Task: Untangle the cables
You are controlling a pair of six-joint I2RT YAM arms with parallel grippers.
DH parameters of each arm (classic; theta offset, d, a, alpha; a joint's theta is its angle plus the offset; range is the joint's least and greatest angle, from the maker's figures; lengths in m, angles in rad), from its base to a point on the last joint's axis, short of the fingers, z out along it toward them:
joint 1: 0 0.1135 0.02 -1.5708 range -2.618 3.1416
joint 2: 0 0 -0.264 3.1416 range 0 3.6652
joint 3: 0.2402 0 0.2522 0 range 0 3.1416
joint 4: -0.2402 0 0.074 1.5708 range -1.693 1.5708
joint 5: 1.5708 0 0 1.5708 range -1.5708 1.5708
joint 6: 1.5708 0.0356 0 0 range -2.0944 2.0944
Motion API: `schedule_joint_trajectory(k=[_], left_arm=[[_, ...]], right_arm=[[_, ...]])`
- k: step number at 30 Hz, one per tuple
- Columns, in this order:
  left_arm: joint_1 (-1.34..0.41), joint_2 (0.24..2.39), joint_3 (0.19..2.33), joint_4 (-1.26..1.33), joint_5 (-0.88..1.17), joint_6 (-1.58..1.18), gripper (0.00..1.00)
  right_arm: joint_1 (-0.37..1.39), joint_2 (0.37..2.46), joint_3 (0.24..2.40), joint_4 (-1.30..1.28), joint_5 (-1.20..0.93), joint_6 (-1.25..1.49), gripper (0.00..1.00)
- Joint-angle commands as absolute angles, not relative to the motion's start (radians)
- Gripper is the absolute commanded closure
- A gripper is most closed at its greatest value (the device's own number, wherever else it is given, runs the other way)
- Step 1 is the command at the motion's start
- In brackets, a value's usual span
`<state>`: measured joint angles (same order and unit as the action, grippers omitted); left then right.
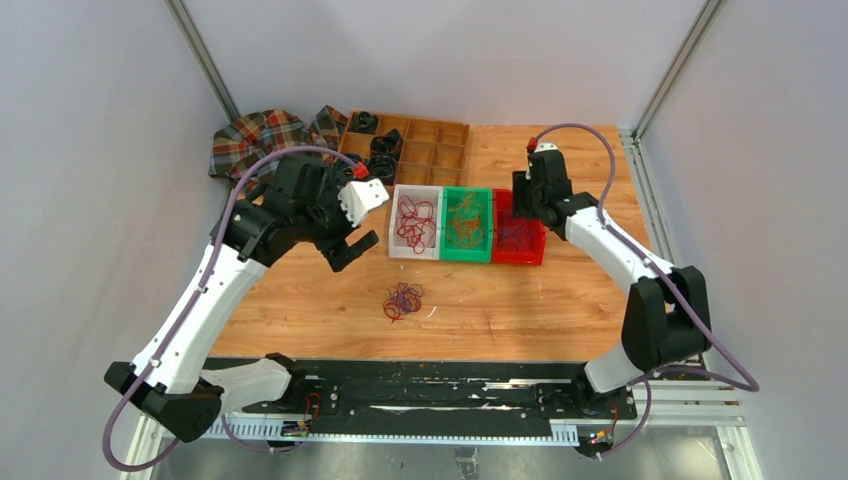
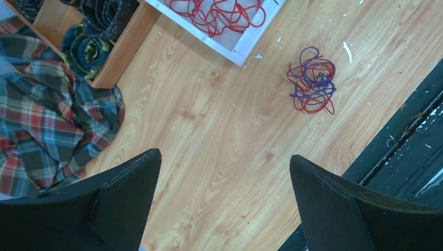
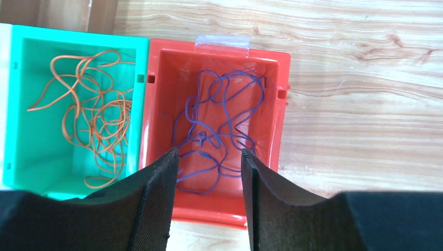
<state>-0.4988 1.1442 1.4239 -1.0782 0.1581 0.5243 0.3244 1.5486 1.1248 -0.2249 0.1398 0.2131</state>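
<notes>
Right gripper first: its jaws stand apart above the red bin with nothing pinched between them. Through the gap, the purple cables lie loose on the bin floor, so this looks like a drop-off rather than a pick.

Across the table, the left gripper spreads its fingers wide and holds nothing, hovering over bare wood.

Now outward. Next to the red bin, the green bin holds the orange cables. Beyond that, the white bin holds the red cables. Three colours are sorted, one to a bin, so by my reckoning most of the job is done.

What's left is the small tangle on the wood in front of the bins, well apart from both grippers. Its red and purple-blue strands are wound together and need pulling apart.

The limits:
- From above, the right arm covers part of the red bin.
- The left wrist view cuts off most of the white bin.
- The strands are too fine to count anywhere.
- I can't tell whether that last clump is truly knotted or just heaped.
- I can't tell whether any orange hides inside it.
</notes>
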Motion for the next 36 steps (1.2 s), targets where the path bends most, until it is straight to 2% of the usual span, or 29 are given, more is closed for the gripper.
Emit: schedule_joint_trajectory(k=[1, 5, 11, 15, 17, 19, 24, 27, 32, 36], left_arm=[[-0.466, 1.137, 1.406, -1.041, 0.215, 0.536, 0.02], [-0.462, 1.118, 1.353, -1.003, 0.241, 0.546, 0.02], [-0.463, 1.119, 1.186, -0.858, 0.289, 0.491, 0.02], [-0.462, 1.121, 1.051, -0.712, 0.274, 0.462, 0.02], [-0.462, 1.129, 0.990, -0.641, 0.273, 0.445, 0.01], [-0.462, 1.153, 0.946, -0.586, 0.285, 0.421, 0.00], [-0.462, 1.250, 0.896, -0.481, 0.318, 0.347, 0.09], [-0.462, 1.314, 0.884, -0.437, 0.349, 0.281, 0.11], [-0.462, 1.390, 0.865, -0.407, 0.377, 0.181, 0.17], [-0.462, 1.418, 0.835, -0.392, 0.386, 0.160, 0.24]], right_arm=[[0.344, 1.475, 1.143, -0.307, 0.168, 0.211, 0.51], [0.344, 1.465, 1.127, -0.253, 0.109, 0.218, 0.52], [0.344, 1.610, 1.138, -0.183, 0.089, 0.259, 0.67], [0.346, 1.626, 1.091, -0.129, 0.124, 0.281, 0.70], [0.361, 1.552, 1.021, -0.056, 0.164, 0.283, 0.67], [0.403, 1.452, 0.950, 0.026, 0.224, 0.259, 0.59], [0.568, 1.227, 0.824, 0.104, 0.347, 0.212, 0.49], [0.670, 1.113, 0.727, 0.167, 0.404, 0.212, 0.34], [0.839, 1.020, 0.634, 0.172, 0.557, 0.212, 0.32], [0.909, 0.997, 0.595, 0.204, 0.618, 0.200, 0.36]])
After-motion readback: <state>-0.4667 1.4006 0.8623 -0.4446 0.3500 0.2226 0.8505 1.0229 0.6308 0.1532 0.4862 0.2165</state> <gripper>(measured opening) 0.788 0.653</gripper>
